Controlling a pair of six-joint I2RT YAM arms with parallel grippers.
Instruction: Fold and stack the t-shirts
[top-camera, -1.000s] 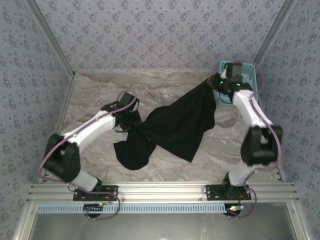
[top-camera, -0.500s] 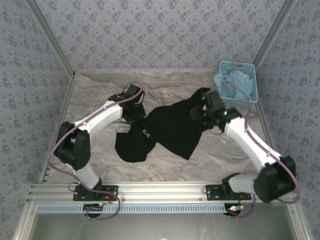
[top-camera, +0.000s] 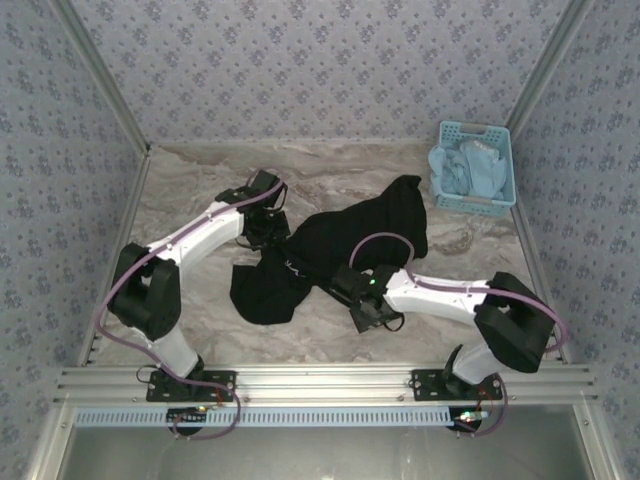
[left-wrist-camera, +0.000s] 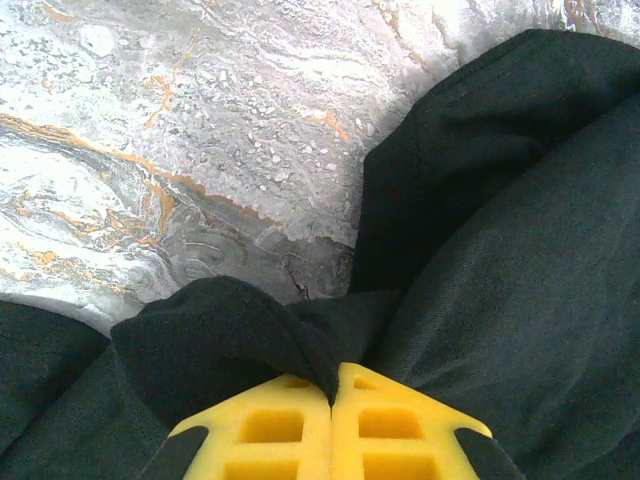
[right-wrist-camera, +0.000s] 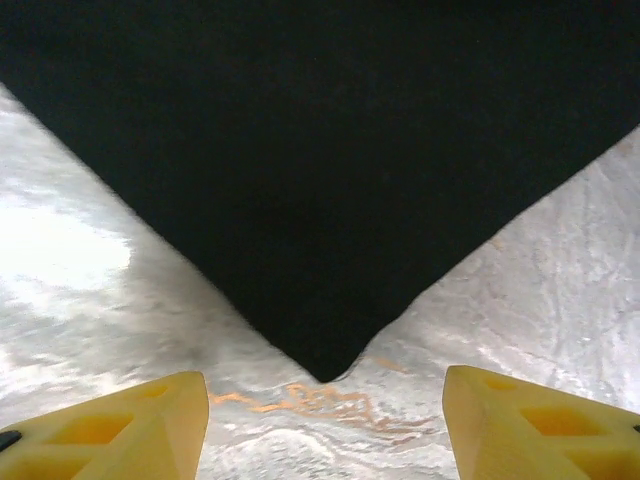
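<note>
- T-shirt (top-camera: 345, 240), black and crumpled, is lying across the middle of the marble-patterned worktop (top-camera: 190, 180). It is running from a bunched lump on the near left up to a raised fold on the far right.
- A small white mark is showing on the cloth near the lump in the top view, too small to read.
- In the right wrist view the t-shirt (right-wrist-camera: 320, 150) is lying flat and plain. One pointed corner is aiming back toward the camera and resting on the worktop (right-wrist-camera: 80, 270).
- In the left wrist view the t-shirt (left-wrist-camera: 500, 250) is lying in soft folds, with a hem seam showing and bare worktop (left-wrist-camera: 200, 150) beyond it.
- Left pincer (top-camera: 268, 232) is sitting at the shirt's far-left edge. Close up, the left pincer (left-wrist-camera: 333, 385) is clamping a ridge of black cloth between its yellow pads (left-wrist-camera: 270, 430), which are pressing together.
- Right pincer (top-camera: 350, 288) is hanging low at the shirt's near edge. From its own camera the right pincer (right-wrist-camera: 325, 400) is standing with its jaws wide apart and nothing between them. The cloth corner is ending just ahead of the gap, apart from both yellow fingers (right-wrist-camera: 130, 430).
- Beyond the shirt, a light blue basket (top-camera: 478, 130) is sitting in the far right corner of the worktop, near the raised fold but apart from it.
- Pale blue cloth (top-camera: 465, 172) is lying heaped inside the basket.
</note>
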